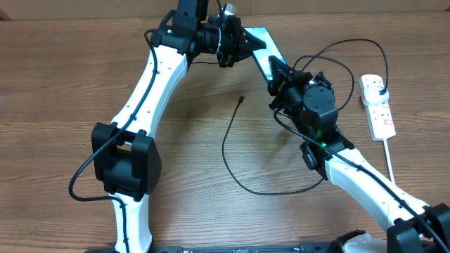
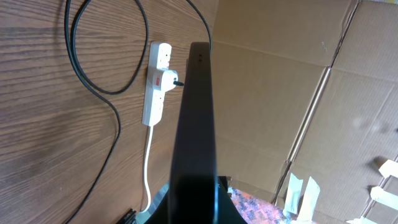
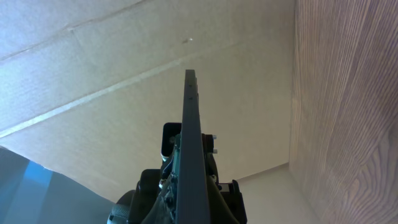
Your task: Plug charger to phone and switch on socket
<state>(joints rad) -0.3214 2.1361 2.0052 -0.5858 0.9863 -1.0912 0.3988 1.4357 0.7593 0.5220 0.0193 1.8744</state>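
Wooden table (image 1: 63, 84): left gripper (image 1: 245, 43) and right gripper (image 1: 275, 69) both clamp phone (image 1: 261, 39); screen writing unreadable; charger (image 1: 226, 140) lies loose.

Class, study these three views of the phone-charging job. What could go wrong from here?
The phone, roughly flat between the left gripper and right gripper, might twist or drop if the arms move unevenly. The charger lies loose with its tip unplugged, and neither gripper looks free to fetch it. Its cable passes by the right arm, so a move might tug it from the socket.
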